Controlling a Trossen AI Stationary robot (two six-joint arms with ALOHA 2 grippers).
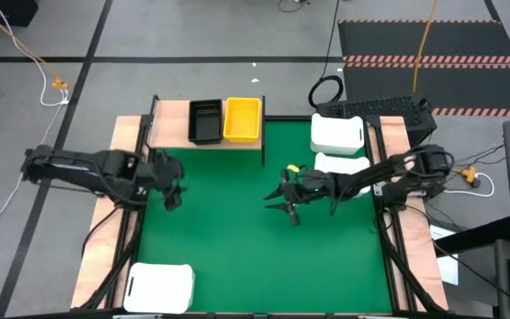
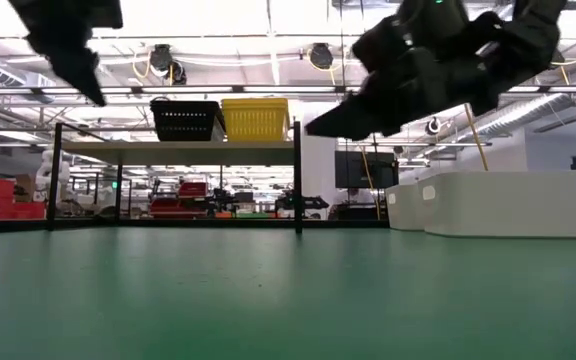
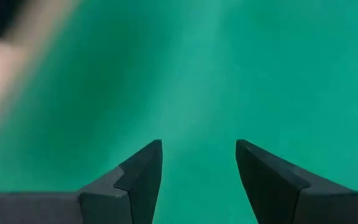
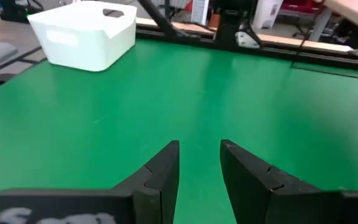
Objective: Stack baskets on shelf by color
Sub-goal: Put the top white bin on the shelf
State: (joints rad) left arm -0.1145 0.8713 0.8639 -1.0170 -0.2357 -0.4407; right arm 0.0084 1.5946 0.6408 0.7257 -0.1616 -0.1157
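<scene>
Green mat [image 1: 237,257]; both grippers' fingers, left [image 3: 197,180] and right [image 4: 199,177], parted, empty; no legible writing.

Overhead angled down; low level; both share shelf [image 1: 207,142].

Smooth plastic on the white basket [image 4: 84,34], faintly glossy. The yellow basket [image 2: 255,119] and black basket [image 2: 185,120] show ribbed plastic walls. The shelf [image 1: 173,143] is pale matt wood on thin black metal legs. The green mat [image 1: 237,239] looks smooth, slightly sheened.
</scene>
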